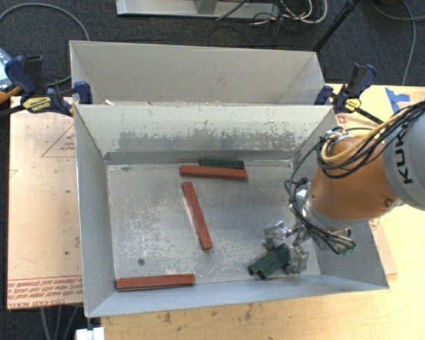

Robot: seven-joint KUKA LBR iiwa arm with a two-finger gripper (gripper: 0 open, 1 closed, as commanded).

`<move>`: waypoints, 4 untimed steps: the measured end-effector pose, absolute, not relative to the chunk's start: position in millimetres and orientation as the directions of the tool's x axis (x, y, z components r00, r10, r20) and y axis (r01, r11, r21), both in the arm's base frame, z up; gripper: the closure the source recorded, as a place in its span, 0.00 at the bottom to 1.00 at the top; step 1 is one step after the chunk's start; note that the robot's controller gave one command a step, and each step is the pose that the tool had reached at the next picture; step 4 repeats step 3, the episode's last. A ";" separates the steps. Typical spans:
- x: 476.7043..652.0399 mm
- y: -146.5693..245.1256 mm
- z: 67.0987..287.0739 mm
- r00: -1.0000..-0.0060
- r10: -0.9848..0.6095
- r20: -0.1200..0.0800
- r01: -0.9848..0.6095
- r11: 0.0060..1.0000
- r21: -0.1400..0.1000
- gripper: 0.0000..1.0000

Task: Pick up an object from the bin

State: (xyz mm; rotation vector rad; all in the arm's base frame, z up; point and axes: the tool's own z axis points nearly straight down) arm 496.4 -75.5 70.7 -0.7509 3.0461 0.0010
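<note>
Your gripper (289,252) is low in the bin (92,190), at its five o'clock corner, right against a dark green block (266,265) lying on the floor there. You cannot tell how far it is open, or whether it grips the block. A red-brown bar (197,215) lies apart, toward the block's ten o'clock.

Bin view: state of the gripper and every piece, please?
gripper: low in the front right corner.
dark green block: tilted, at the gripper's tip, near the front wall.
front brown bar: flat along the front wall.
middle brown bar: flat, diagonal, touching nothing.
green strip: flat along the back wall.
back brown bar: flat, alongside the green strip.
</note>
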 end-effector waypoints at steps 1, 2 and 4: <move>517.0 -76.7 135.4 -0.898 -0.439 -0.008 -0.439 0.898 -0.004 1.00; 549.1 -102.1 118.7 -0.725 -0.689 -0.004 -0.689 0.725 -0.002 1.00; 548.8 -133.4 220.4 -0.748 -0.664 -0.007 -0.664 0.748 -0.009 1.00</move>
